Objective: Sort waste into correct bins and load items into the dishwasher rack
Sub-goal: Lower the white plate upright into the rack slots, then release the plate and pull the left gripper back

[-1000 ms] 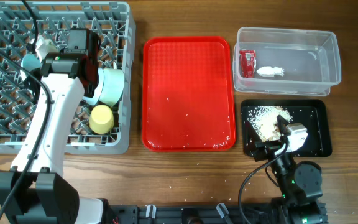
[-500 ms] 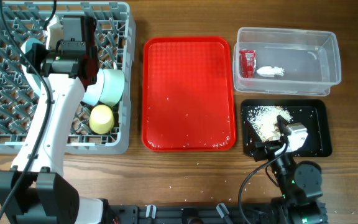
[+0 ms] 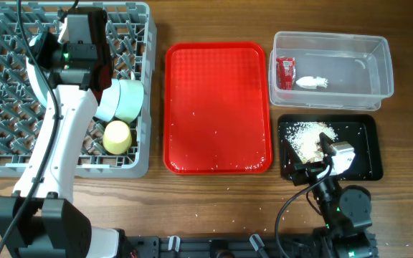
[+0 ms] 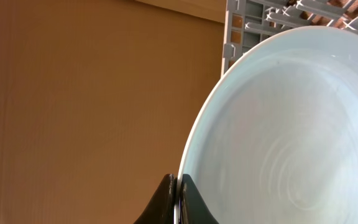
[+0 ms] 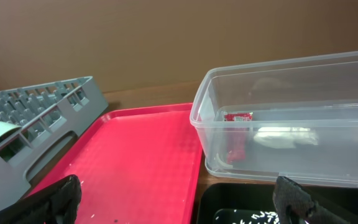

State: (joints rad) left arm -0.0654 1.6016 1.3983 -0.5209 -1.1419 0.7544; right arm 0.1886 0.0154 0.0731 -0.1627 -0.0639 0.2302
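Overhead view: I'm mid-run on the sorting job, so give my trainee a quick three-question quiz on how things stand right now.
1. True or false: the red sachet lies in the black tray.
2. What is the left gripper shut on? A the yellow cup. B the pale plate. C the mint-green bowl.
3. Fill in: the right gripper, over the black tray, is ___.

Key: 1 false, it lies in the clear tub. 2 B. 3 open.
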